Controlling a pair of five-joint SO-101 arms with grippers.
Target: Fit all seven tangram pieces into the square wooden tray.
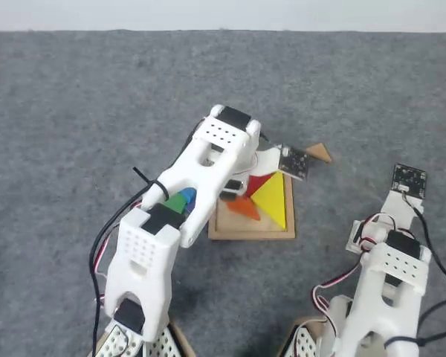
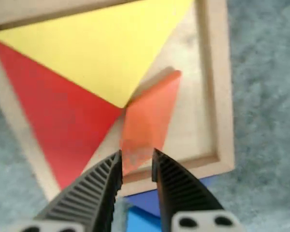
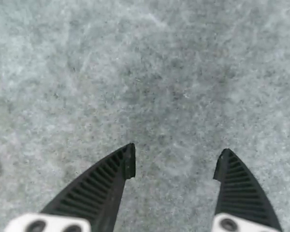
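Note:
The square wooden tray [image 1: 253, 232] lies mid-table and holds a yellow triangle [image 1: 273, 197] and a red triangle [image 1: 259, 182]. In the left wrist view the yellow triangle [image 2: 96, 46] and red triangle [image 2: 53, 116] lie flat in the tray [image 2: 217, 72]. My left gripper [image 2: 136, 157] is shut on one end of an orange parallelogram piece [image 2: 152, 106], which slants over the tray's left part. The orange piece [image 1: 244, 207] shows beside the left arm. My right gripper [image 3: 176, 162] is open over bare carpet, well right of the tray.
A green piece [image 1: 177, 201] and a blue piece [image 1: 189, 195] lie just left of the tray, partly under the left arm; the blue piece [image 2: 145, 212] borders the tray's outer edge. A tan triangle [image 1: 320, 152] sits behind the tray's right corner. Grey carpet surrounds everything.

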